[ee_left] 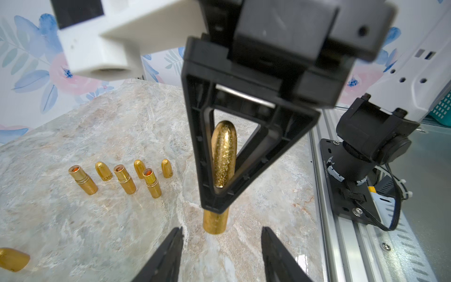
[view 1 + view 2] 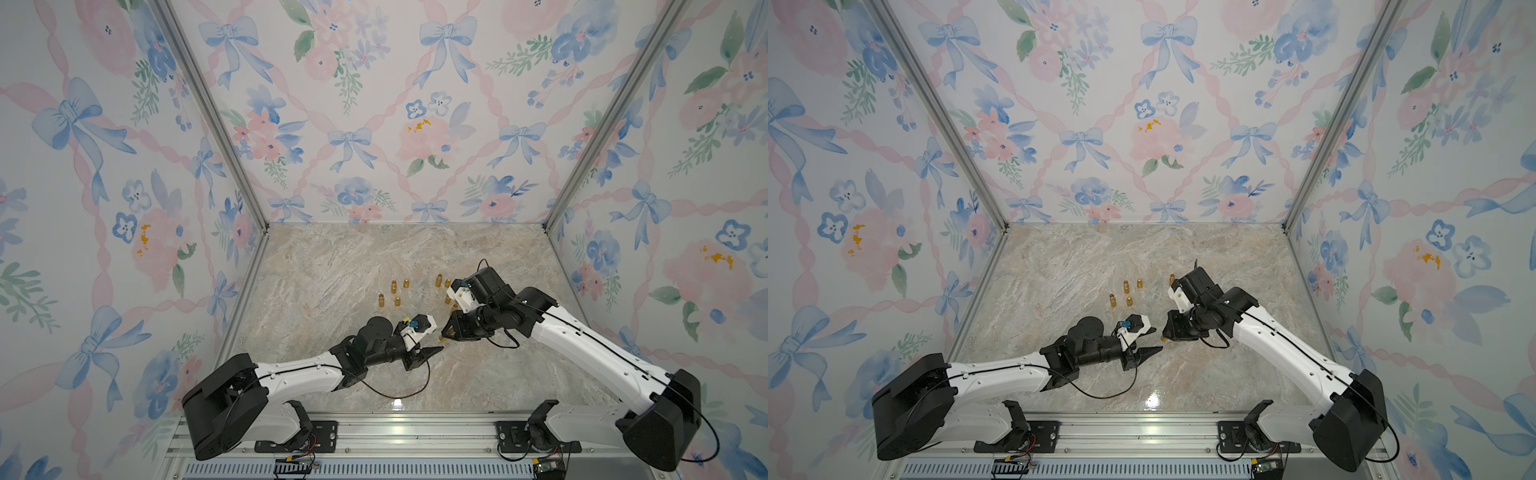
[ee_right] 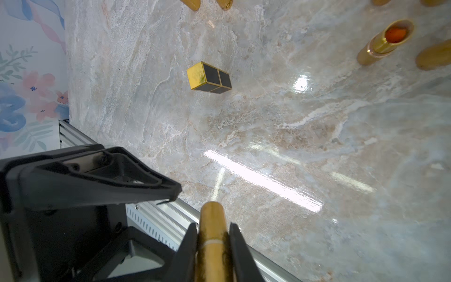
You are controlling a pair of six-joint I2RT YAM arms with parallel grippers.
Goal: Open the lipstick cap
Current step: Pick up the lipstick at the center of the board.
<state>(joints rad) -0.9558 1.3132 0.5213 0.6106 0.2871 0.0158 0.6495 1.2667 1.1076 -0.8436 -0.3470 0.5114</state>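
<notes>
The lipstick (image 1: 223, 156) is shut: its rounded glitter cap (image 1: 223, 131) sits on the gold base (image 1: 216, 223), and the right wrist view shows only a thin seam between the two. It is held above the near middle of the table (image 2: 374, 257), between the two arms, and shows in both top views as a small gold stub under the right claw. Its lower end hangs clear of the marble. The right claw (image 3: 212, 234) is clamped on the lipstick about its middle, with the cap end up inside the finger frames and the base sticking out below. The left claw (image 1: 222, 228) faces it with its jaws apart, wider than the tube. Its tips are level with the base end and to either side of it, touching nothing. So the pick-up and the presenting look done, while the second grip and the pull are left. As I judge it, the left claw needs to close on the base before the two halves can be drawn apart along the tube. Farther back stand three open lipsticks (image 1: 124, 179) with orange showing, and loose caps (image 1: 103, 171) beside them. That suggests this is one of several tubes, some already opened. A gold-and-black box (image 3: 208, 78) lies apart on the marble.
</notes>
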